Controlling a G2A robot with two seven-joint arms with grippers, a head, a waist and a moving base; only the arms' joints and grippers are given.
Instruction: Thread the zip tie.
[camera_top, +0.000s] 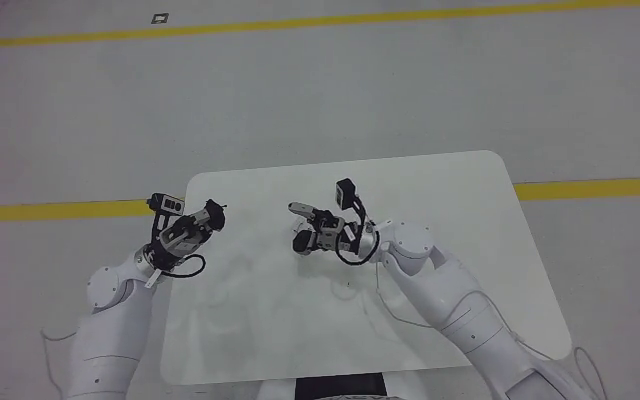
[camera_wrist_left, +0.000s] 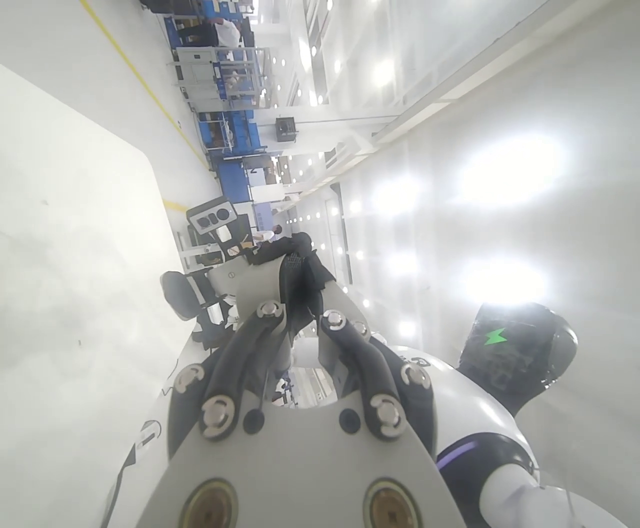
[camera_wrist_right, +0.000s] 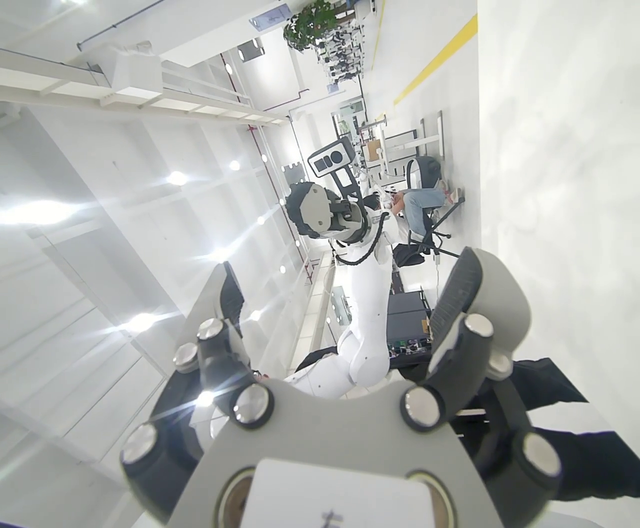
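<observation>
Ideally, before any threading is attempted, the left gripper (camera_wrist_left: 300, 262), whose jaws are pressed together, should be held steady above the table (camera_top: 450, 200) while the wide-open, empty right gripper (camera_wrist_right: 348, 263) is aligned opposite it (where the zip tie sits cannot be told).

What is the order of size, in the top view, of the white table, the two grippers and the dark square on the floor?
1. White table.
2. Left gripper and right gripper: too alike to rank.
3. Dark square on the floor, smallest, though it lies farther from the camera.
</observation>
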